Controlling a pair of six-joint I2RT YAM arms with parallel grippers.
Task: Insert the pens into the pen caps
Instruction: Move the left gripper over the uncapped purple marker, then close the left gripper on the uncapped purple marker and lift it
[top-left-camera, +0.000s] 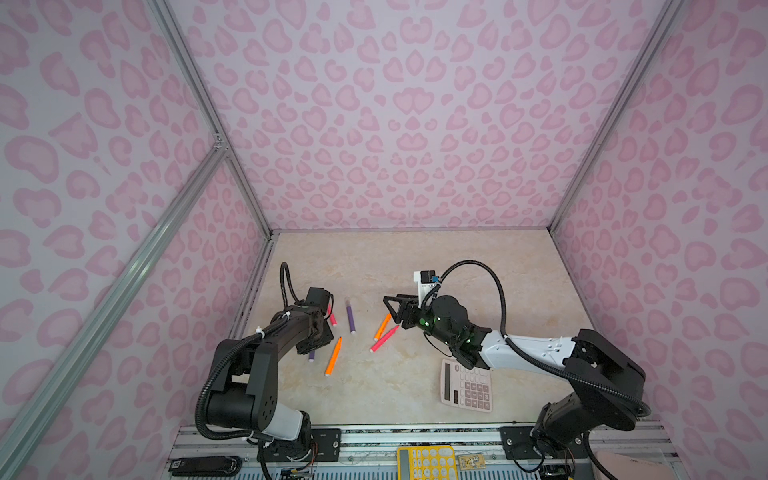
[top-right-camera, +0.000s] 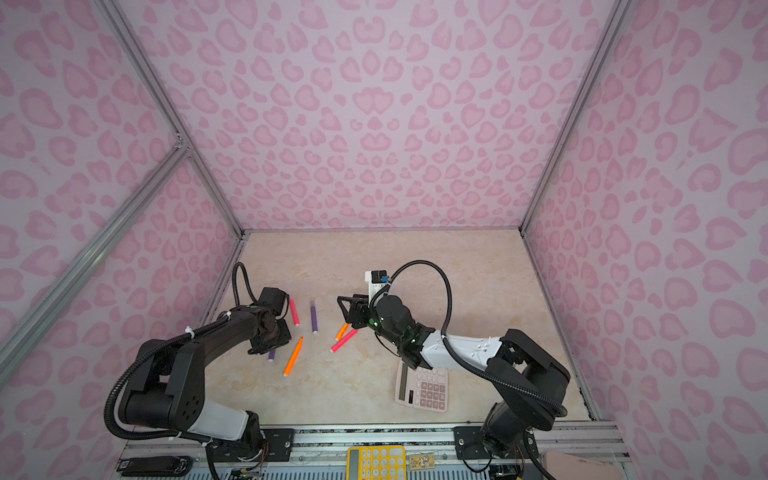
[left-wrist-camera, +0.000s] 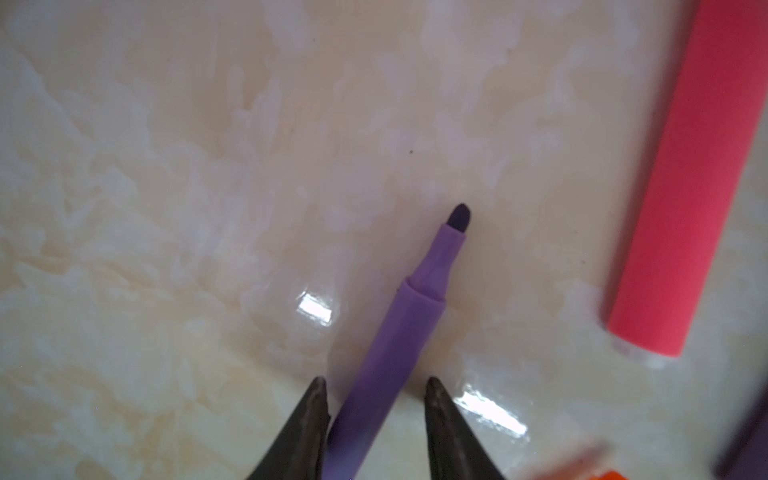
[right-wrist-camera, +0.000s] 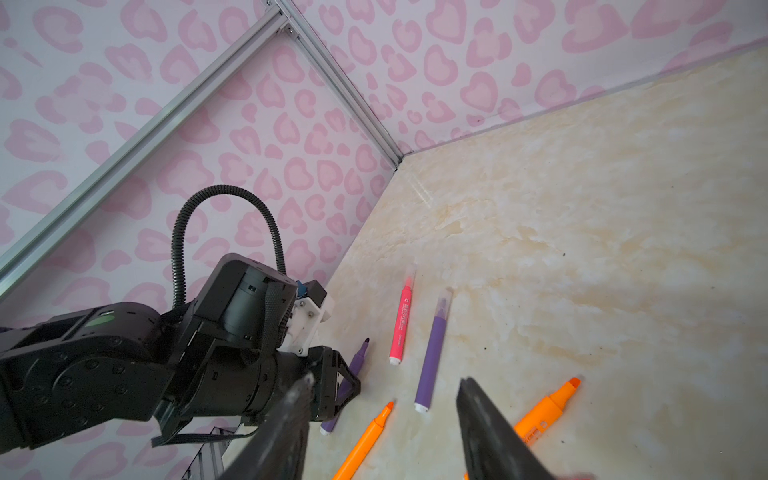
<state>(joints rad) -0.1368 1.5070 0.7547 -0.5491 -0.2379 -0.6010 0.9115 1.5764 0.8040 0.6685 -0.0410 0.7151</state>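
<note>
Pick-up step: at lower centre, the left gripper (left-wrist-camera: 376, 380) straddles the uncapped purple pen (left-wrist-camera: 399, 332), seemingly not yet clamped. The right gripper (right-wrist-camera: 387, 378) hangs spread and empty. Next: squeeze squarely, then lift.

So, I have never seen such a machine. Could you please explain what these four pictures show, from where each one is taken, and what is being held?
You see two robot arms, a left arm and a right arm, each ending in a two-finger gripper. Two pictures look down from above, nearly identical; the other two come from a camera on each wrist. On the beige table lie six marker pens, orange, pink and purple, and a pink calculator. The left gripper has its fingers on either side of a purple pen; a gap shows on one side, so it is not clamped yet. The right gripper is open and empty. A pink pen and another purple pen seem to wear clear caps already.
</note>
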